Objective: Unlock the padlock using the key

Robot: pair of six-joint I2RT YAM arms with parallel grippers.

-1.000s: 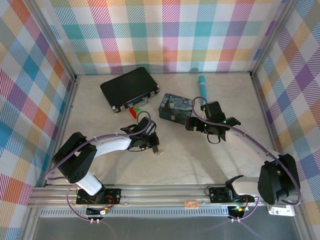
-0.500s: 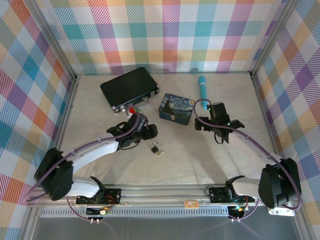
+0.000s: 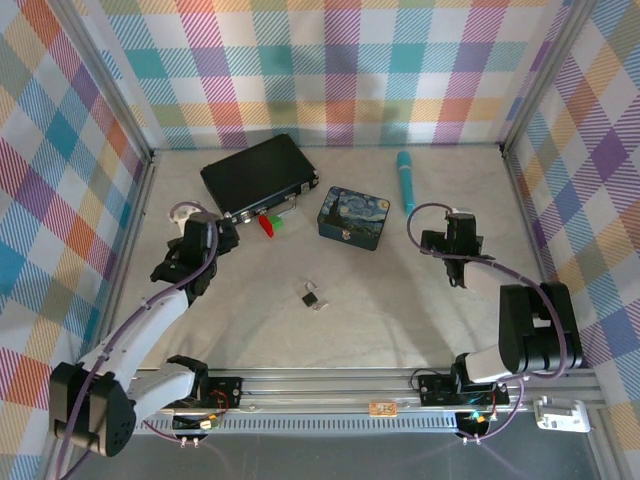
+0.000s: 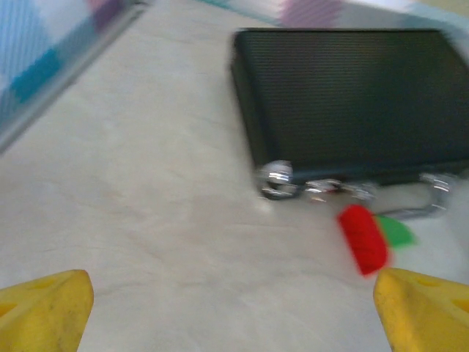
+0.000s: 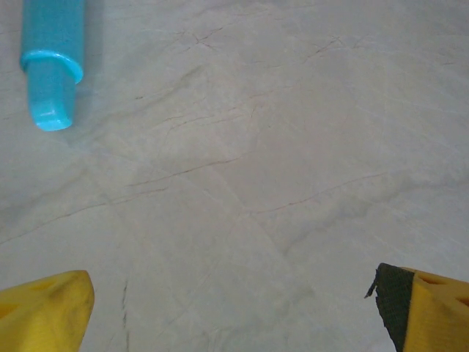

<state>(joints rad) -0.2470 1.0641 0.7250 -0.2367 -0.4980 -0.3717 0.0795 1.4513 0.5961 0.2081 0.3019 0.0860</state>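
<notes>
Left claw [image 3: 224, 237] agape, well apart from padlock [image 3: 312, 296], its axis diagonal.

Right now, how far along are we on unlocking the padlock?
Done: nothing I can confirm. The padlock lies alone mid-table, too small to tell whether its shackle is open. In hand: nothing. The left tool, near the black case, and the right tool are both open, empty and well away from the padlock. Left: possibly the whole unlock, so check the lock up close first.
</notes>
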